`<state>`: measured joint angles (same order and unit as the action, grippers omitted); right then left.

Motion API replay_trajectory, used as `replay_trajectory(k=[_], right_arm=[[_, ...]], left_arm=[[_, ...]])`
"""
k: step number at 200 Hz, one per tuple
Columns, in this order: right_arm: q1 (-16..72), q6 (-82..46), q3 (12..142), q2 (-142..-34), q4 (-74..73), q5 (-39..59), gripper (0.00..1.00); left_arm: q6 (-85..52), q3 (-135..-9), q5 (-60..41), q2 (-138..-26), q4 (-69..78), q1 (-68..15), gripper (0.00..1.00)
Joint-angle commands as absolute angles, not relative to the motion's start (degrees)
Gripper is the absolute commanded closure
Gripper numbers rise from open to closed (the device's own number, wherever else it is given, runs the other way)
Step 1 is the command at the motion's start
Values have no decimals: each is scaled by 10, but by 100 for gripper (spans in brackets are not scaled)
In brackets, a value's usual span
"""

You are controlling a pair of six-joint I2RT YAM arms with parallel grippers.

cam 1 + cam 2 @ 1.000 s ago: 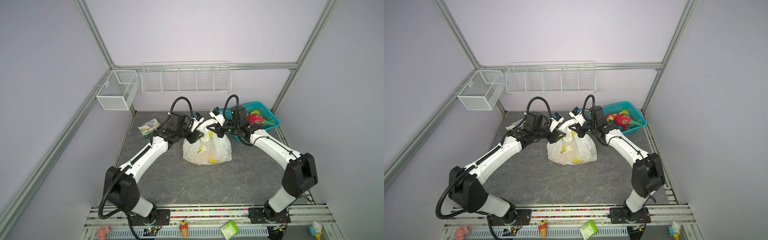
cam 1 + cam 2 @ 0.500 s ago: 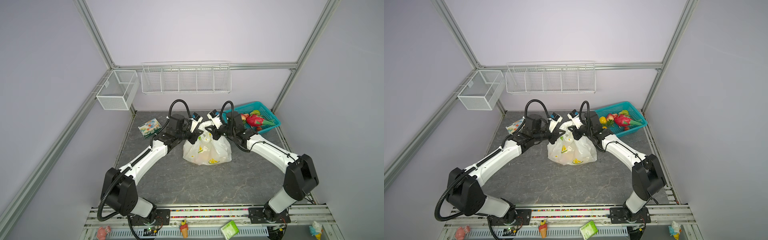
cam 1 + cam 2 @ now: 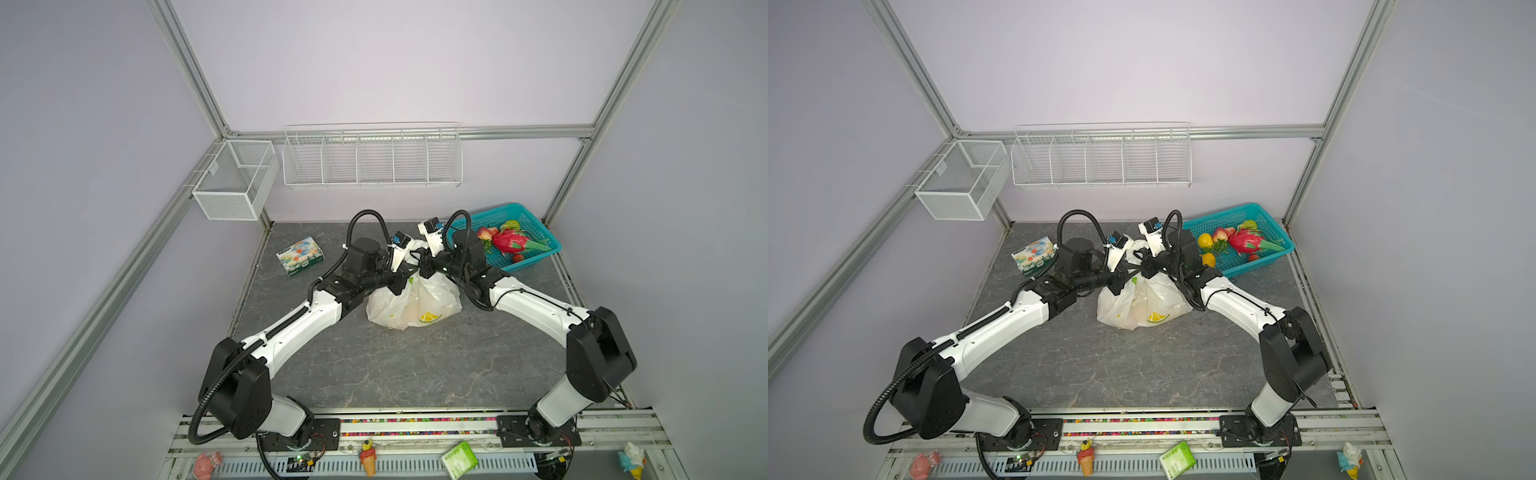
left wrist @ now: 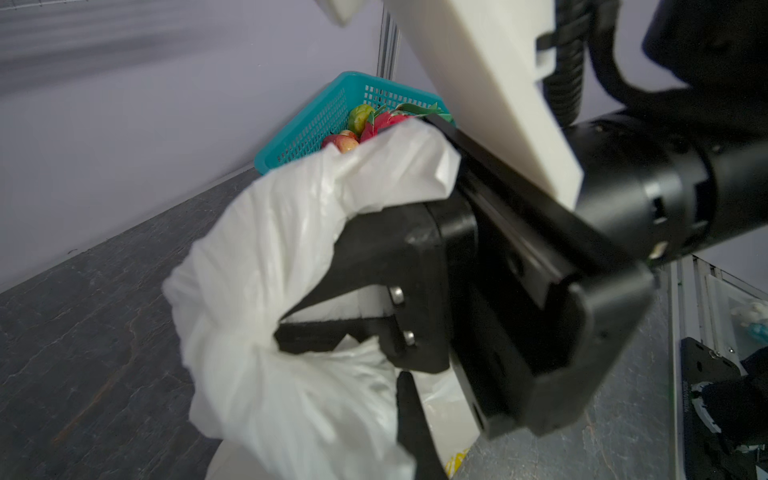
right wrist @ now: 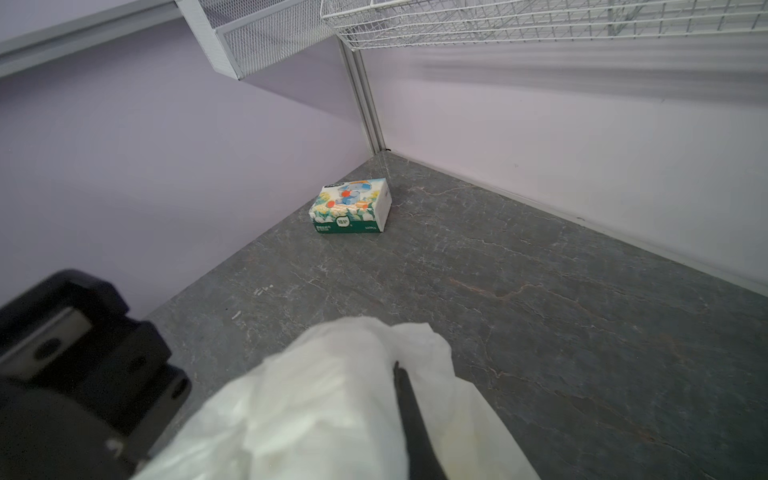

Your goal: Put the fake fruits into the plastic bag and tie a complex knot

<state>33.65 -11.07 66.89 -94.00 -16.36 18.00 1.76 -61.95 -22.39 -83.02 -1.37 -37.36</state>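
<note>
The white plastic bag (image 3: 415, 307) (image 3: 1142, 307) stands mid-table, a pale orange shape showing through it. My left gripper (image 3: 401, 282) (image 4: 399, 382) is shut on one white handle (image 4: 270, 291). My right gripper (image 3: 424, 266) (image 5: 397, 370), close against it, is shut on the other handle (image 5: 332, 395). On each gripper only one dark finger (image 4: 409, 415) (image 5: 409, 407) shows past the plastic. The grippers hide where the handles meet, so no knot shows. Fake fruits, a pink dragon fruit (image 3: 509, 243) and yellow citrus (image 3: 1205, 240), lie in the teal basket (image 3: 536, 232).
A printed tissue box (image 3: 300, 255) (image 5: 353, 208) lies at the back left. Two white wire baskets (image 3: 372, 158) (image 3: 235, 178) hang on the walls. Ice-cream figurines (image 3: 368, 453) and a green packet (image 3: 459, 459) sit along the front rail.
The left gripper has shut on its handle. Both grippers have drawn together over the bag's top, and the bag's neck is bunched tighter between them.
</note>
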Motion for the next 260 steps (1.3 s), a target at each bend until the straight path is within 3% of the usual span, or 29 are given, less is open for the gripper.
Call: replay_trajectory(k=[1,20,71,97,124,155,188,222,260], right_arm=[[326,-180,647,-946,-279,235,93],[311,-212,623,-952,-335,270,93],[291,-264,594,-974,-445,318,93],[287,-282,591,-986,-479,318,93],[287,-282,595,-994,-483,314,93],[293,-299,601,-1010,-509,311,93],[298,-319,612,-1019,-523,321,93],[297,-328,606,-1021,-541,342,93],[295,-348,593,-1017,-585,380,93]], left_arm=[[-28,-595,-212,-832,66,-389,100],[-54,-574,-206,-833,107,-390,100],[-95,-517,-198,-805,161,-391,66],[-93,-485,-185,-770,148,-391,59],[-97,-450,-166,-736,149,-391,62],[-104,-452,-180,-751,170,-391,79],[-110,-471,-199,-788,208,-399,90],[-110,-478,-208,-816,230,-406,90],[-105,-460,-196,-822,241,-406,79]])
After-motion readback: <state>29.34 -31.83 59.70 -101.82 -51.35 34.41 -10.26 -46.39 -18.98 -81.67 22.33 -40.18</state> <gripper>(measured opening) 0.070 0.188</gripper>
